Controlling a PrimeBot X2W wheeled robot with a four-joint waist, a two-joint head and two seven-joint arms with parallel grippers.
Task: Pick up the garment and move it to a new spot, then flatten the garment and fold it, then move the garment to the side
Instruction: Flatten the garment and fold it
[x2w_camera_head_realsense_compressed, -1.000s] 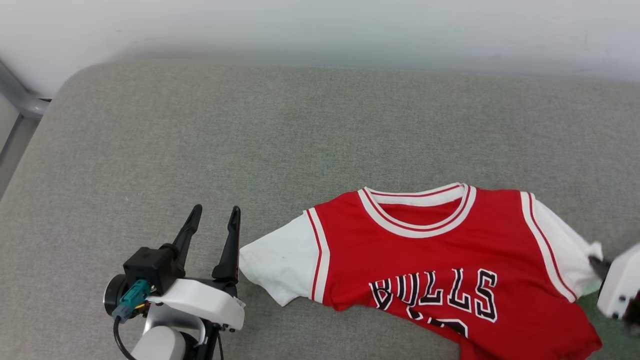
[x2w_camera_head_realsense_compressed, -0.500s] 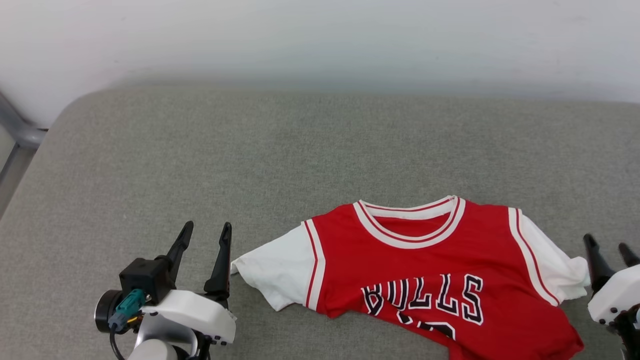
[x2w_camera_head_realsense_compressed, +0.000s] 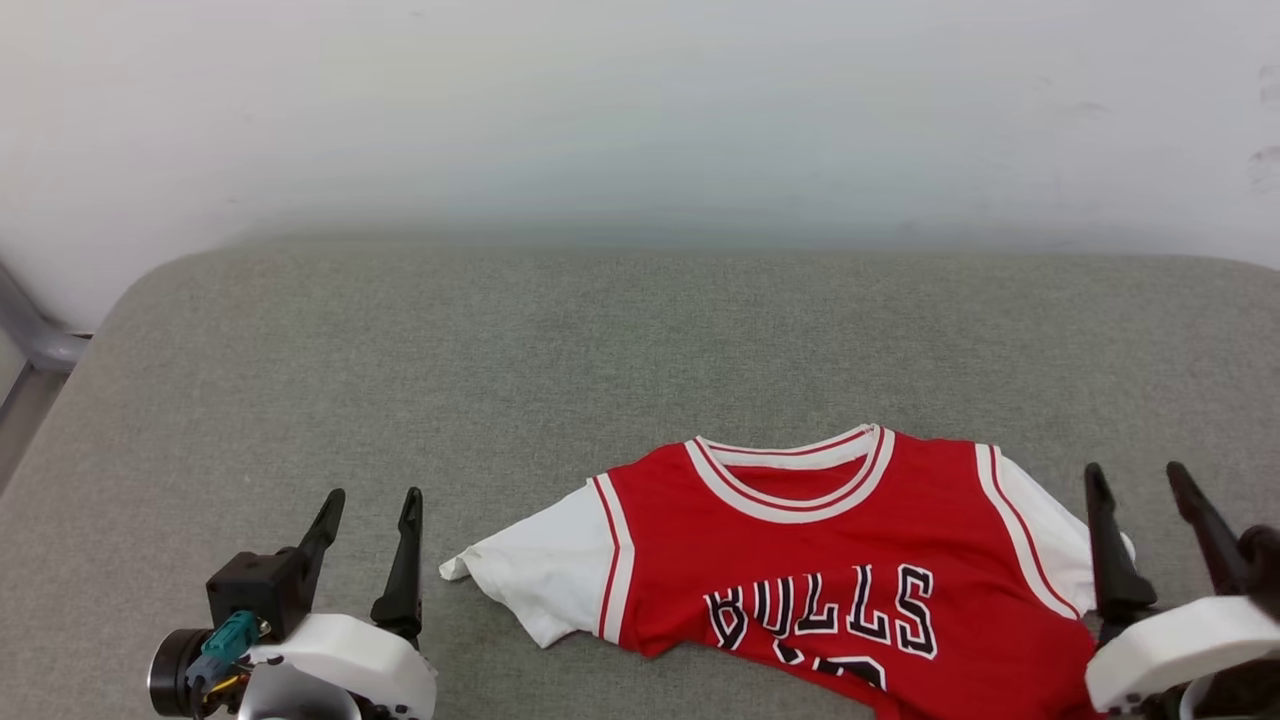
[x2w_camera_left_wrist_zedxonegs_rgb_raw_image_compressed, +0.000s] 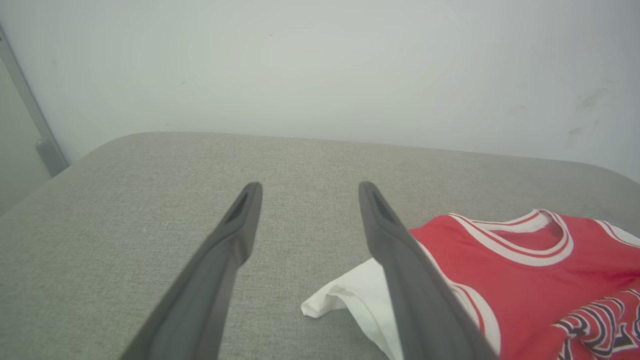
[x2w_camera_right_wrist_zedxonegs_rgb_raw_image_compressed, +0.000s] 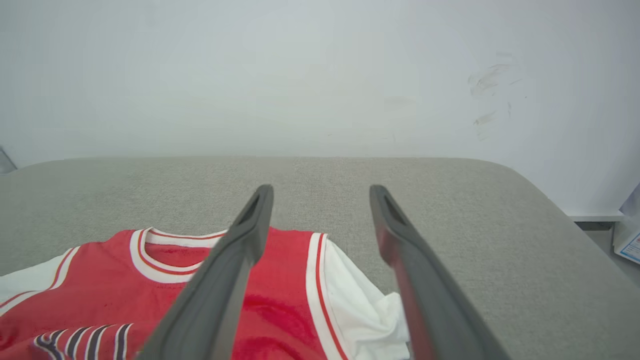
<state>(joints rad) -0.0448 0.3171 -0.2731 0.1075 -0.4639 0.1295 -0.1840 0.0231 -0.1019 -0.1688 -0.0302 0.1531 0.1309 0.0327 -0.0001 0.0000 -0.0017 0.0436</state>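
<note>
The garment, a red jersey with white sleeves, striped trim and black BULLS lettering, lies face up on the grey cushion, collar toward the wall. My left gripper stands open just left of the white left sleeve, apart from it. My right gripper is open beside the crumpled right sleeve, nothing between its fingers. In the left wrist view the garment lies right of the open left gripper. In the right wrist view the open right gripper hovers above the garment at its right shoulder.
A white wall rises right behind the cushion. A grey metal frame stands past the cushion's left edge. The cushion's right edge curves down, with papers on the floor beyond. Bare cushion stretches left of and behind the garment.
My right gripper has let go of the right sleeve, opened, and pulled back with fingers pointing toward the wall. The head camera tilted up, so everything sits lower in view. The left arm drew back slightly.
</note>
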